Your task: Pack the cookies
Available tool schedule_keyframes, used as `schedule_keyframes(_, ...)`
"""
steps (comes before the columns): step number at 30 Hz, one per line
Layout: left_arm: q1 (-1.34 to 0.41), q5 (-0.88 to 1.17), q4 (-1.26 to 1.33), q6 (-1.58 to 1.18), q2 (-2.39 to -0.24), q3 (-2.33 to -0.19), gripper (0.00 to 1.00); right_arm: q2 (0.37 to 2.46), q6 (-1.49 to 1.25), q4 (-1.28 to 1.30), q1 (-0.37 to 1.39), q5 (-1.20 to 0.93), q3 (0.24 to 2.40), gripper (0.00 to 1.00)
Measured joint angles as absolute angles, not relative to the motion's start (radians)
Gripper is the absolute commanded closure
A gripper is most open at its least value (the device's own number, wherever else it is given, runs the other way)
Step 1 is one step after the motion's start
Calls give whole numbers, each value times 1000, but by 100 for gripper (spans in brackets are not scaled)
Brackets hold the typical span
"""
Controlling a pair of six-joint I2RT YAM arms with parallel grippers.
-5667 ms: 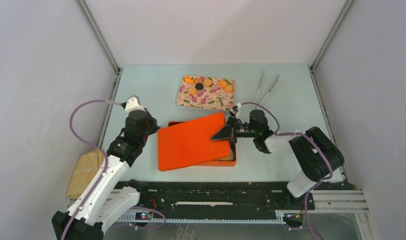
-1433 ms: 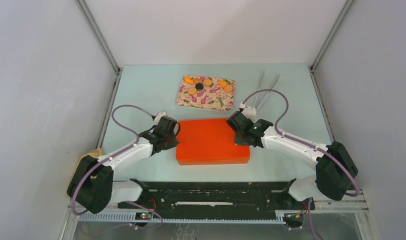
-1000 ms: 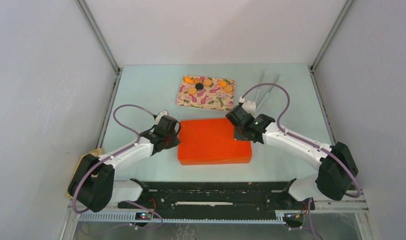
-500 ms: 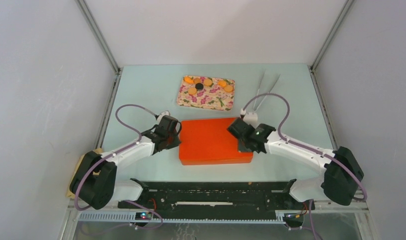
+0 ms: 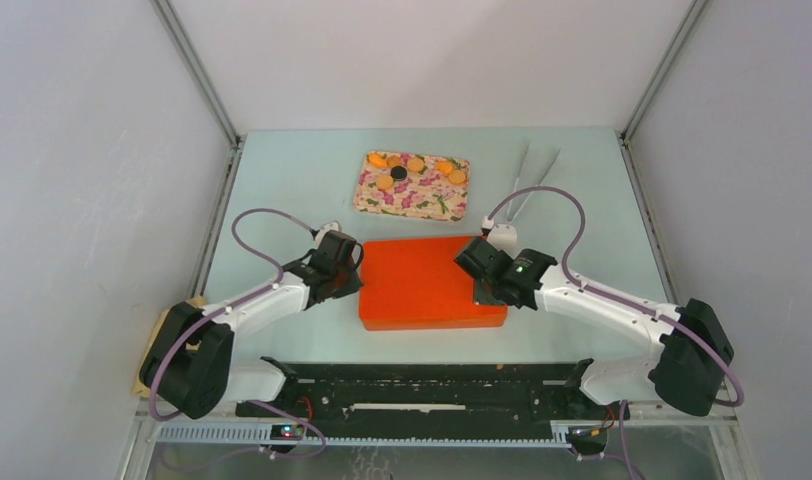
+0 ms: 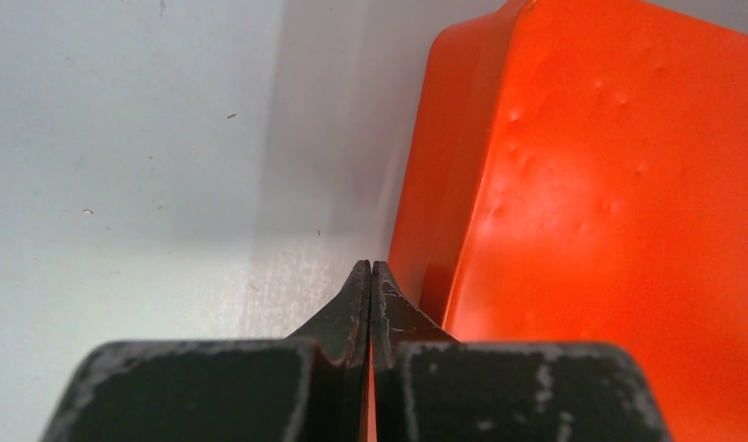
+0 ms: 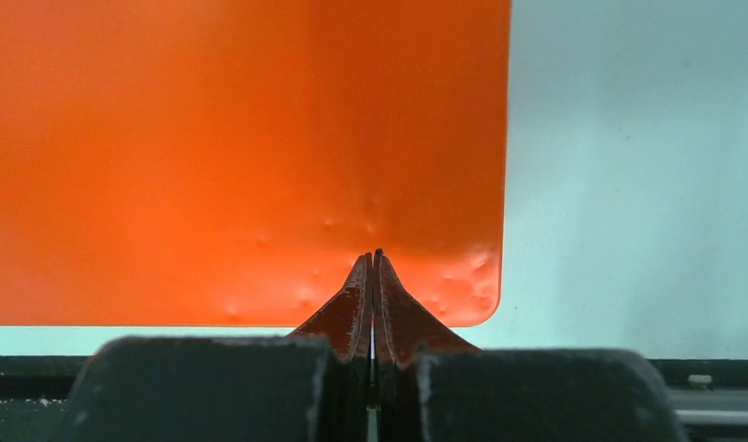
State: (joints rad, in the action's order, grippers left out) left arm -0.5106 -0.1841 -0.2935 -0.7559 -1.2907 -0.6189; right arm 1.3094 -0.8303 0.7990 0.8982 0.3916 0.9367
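Note:
An orange box with its lid [image 5: 432, 282] flat on it sits mid-table; what is inside is hidden. Several orange-tan cookies [image 5: 384, 182] and one black cookie [image 5: 399, 173] lie on a floral tray [image 5: 422, 200] behind the box. My left gripper [image 5: 354, 283] is shut and empty, its tips [image 6: 370, 269] low at the box's left side [image 6: 444, 203]. My right gripper [image 5: 479, 292] is shut and empty, its tips [image 7: 375, 258] on the lid [image 7: 241, 147] near its right front corner.
Metal tongs [image 5: 530, 180] lie at the back right of the table. A tan cloth [image 5: 162, 340] lies off the table's left edge. The black rail with the arm bases [image 5: 432, 395] runs along the near edge.
The lid, earlier tilted up in my right gripper, now lies flat on the box. The box has shifted slightly right. My right gripper has slid along the lid's right end towards the near edge.

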Motion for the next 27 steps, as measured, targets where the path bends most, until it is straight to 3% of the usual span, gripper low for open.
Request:
schedule_keyframes(14,-516,-388,-395,-751,-1044,-653,100,1302,-741,832,897,575,1094,93)
schedule_keyframes(27,-522,-354,-316,-723,-949,-642,98,1303,-745,862,890,624,1094,92)
